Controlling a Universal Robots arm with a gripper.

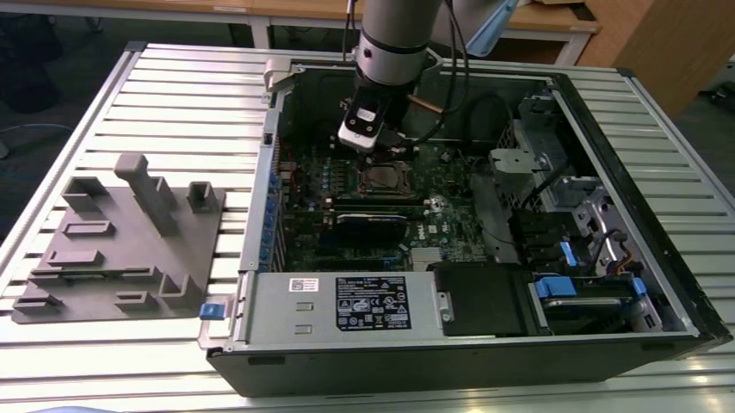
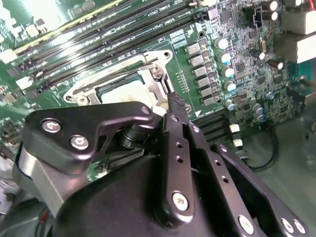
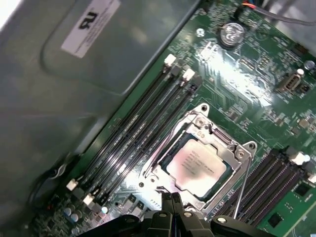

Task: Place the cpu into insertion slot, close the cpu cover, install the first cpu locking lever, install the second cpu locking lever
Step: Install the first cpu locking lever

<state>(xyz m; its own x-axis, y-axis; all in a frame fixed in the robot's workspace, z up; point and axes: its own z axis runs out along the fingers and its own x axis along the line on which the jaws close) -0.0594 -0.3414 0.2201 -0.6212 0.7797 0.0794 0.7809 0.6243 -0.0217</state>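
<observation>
Hovering just above the socket, the black metal gripper (image 3: 172, 198) has its thin fingers (image 2: 176, 104) pressed together, clenched on nothing. Beneath it the dull silver-grey square cpu (image 3: 199, 164) lies flat in the insertion slot (image 1: 386, 179), the thin silver metal cpu cover (image 3: 236, 151) folded down around it. In the exterior view the arm descends near-vertically into the open black computer case (image 1: 643, 258); a grey moulded fixture tray (image 1: 120, 249) lies at 9 o'clock of the case.
</observation>
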